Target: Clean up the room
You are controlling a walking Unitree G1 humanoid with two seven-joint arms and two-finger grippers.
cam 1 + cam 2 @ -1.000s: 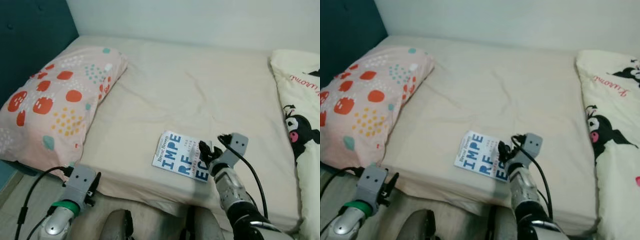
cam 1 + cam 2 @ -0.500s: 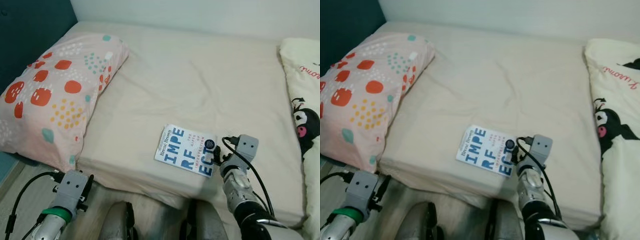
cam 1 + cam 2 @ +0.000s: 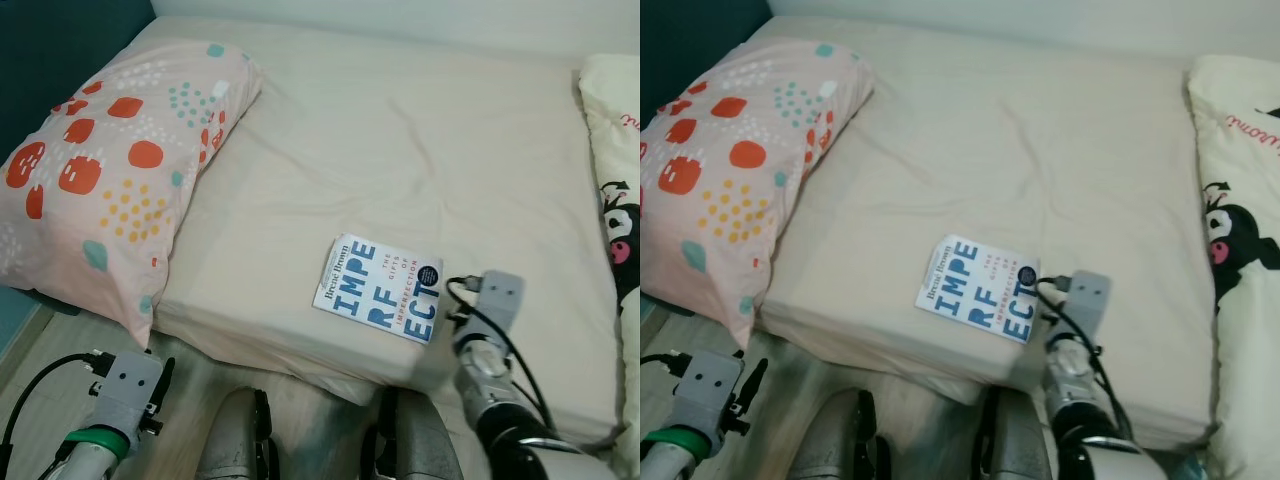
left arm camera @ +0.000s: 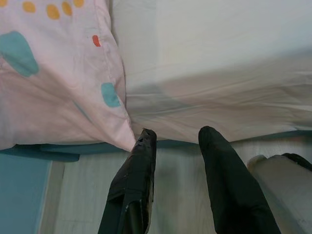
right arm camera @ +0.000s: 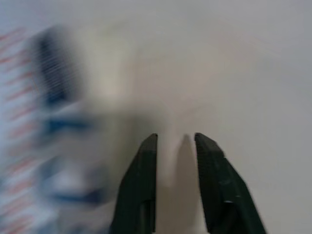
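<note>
**Q:** So where's the book sitting?

**A:** The book (image 3: 378,288) lies flat, cover up, on the bed (image 3: 400,150), close to the near edge of the mattress. White cover, big blue letters, a dark round sticker near one corner. It's a bit skewed relative to the mattress edge.

**Q:** And the right gripper, is it on it?

**A:** Nope. The right gripper (image 5: 171,146) is just beside the book's right edge, over bare sheet. From the wrist camera the two black fingers (image 5: 144,180) are parted with a small gap and nothing between them, only sheet. The book is a blue-and-red blur off to one side in that shot. From the head camera you mostly see the grey wrist block and its cable.

**Q:** Left side?

**A:** The left gripper (image 4: 176,141) hangs low beside the bed, off the mattress, its fingers spread apart and empty, pointing at the bed's side near a corner of the pillow (image 3: 95,170). That pillow is pink with red, yellow and teal spots, at the left. A cream blanket (image 3: 1240,200) with a black cartoon figure lies along the right edge.
</note>
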